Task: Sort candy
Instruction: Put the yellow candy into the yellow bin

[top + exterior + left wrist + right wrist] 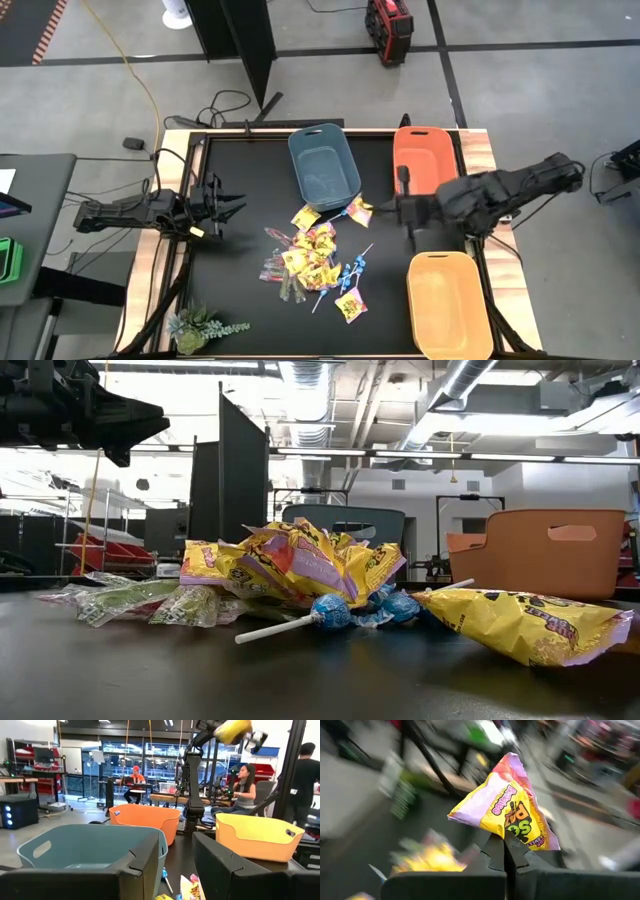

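Left gripper hovers at the table's left edge, fingers parted, holding nothing. In the middle lies the candy pile, near the blue-grey bin. On the right, the right gripper is clamped on a yellow packet, raised between pile and orange bin.

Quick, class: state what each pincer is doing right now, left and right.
Left pincer: open, holding nothing, at the table's left edge.
Right pincer: closed on a yellow candy packet, lifted above the table.
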### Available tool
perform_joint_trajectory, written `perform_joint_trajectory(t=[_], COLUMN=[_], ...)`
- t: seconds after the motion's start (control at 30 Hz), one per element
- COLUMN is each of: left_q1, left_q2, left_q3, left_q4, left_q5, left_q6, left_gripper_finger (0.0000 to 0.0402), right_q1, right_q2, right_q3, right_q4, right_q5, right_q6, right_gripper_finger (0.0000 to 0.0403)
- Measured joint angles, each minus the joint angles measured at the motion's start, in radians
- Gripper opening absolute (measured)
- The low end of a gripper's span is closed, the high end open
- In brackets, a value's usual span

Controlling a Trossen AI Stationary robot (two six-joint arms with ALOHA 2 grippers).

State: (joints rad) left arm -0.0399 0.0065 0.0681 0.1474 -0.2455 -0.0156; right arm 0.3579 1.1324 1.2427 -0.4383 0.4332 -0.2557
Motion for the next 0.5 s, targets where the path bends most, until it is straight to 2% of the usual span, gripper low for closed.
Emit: perform_joint_trajectory(t=[0.17, 0.27, 0.37, 0.5], left_q1=[0.0, 0.0, 0.0, 0.0], left_q2=[0.0, 0.0, 0.0, 0.0], left_q3=[0.0, 0.0, 0.0, 0.0], left_q4=[0.0, 0.001, 0.002, 0.002], left_q5=[0.0, 0.0, 0.0, 0.0], left_q6=[-0.01, -0.011, -0.011, -0.011], left_gripper_finger=[0.0116, 0.0116, 0.0116, 0.0116], right_q1=[0.037, 0.065, 0.108, 0.2], right_q2=[0.066, 0.087, 0.076, 0.056], right_q3=[0.0, 0.0, 0.0, 0.0], right_q4=[0.0, -0.039, -0.17, -0.411], right_q5=[0.176, 0.201, 0.131, 0.115], right_q6=[-0.074, -0.053, 0.099, 0.43], right_gripper_finger=[0.0, 0.0, 0.0, 0.0])
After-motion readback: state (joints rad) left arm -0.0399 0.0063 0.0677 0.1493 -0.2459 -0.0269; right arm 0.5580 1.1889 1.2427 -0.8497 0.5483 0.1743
